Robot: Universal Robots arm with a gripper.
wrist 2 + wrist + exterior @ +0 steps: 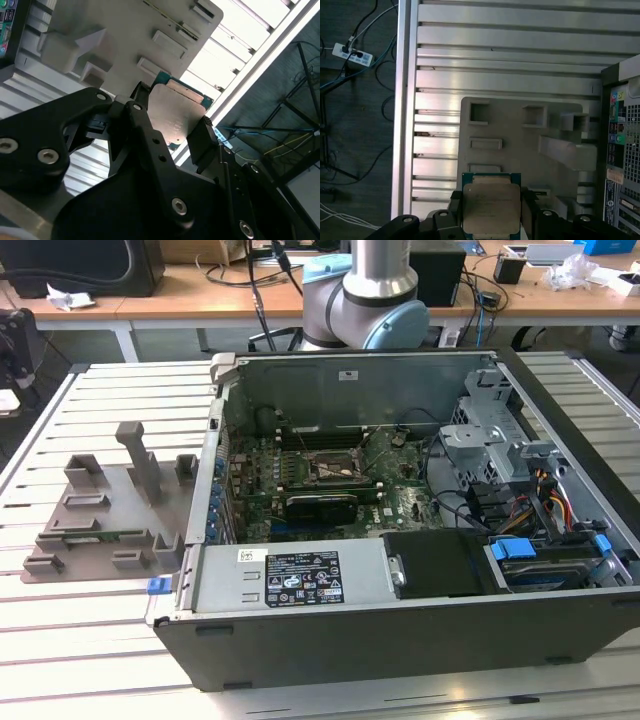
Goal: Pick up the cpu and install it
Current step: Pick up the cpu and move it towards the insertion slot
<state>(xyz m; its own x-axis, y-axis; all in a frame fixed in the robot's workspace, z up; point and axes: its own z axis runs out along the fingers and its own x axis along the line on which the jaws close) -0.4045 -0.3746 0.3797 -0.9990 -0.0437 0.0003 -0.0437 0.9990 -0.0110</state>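
The cpu [491,205] is a flat square chip with a dull silver top and a thin teal border. My gripper [491,214] is shut on it, one black finger [456,207] on each of two opposite edges. In the second wrist view the cpu [176,111] sits between the same fingers [204,135] of the gripper [172,120], held in the air above the grey fixture tray [125,30]. The dark socket frame [335,472] lies in the middle of the motherboard inside the open computer case [400,630].
The grey fixture tray [100,510] with upright blocks lies on the slatted metal table [90,640], at the exterior view's left of the case. The arm's base [370,290] stands behind the case. Drive cages and cables [520,480] fill the case's right side.
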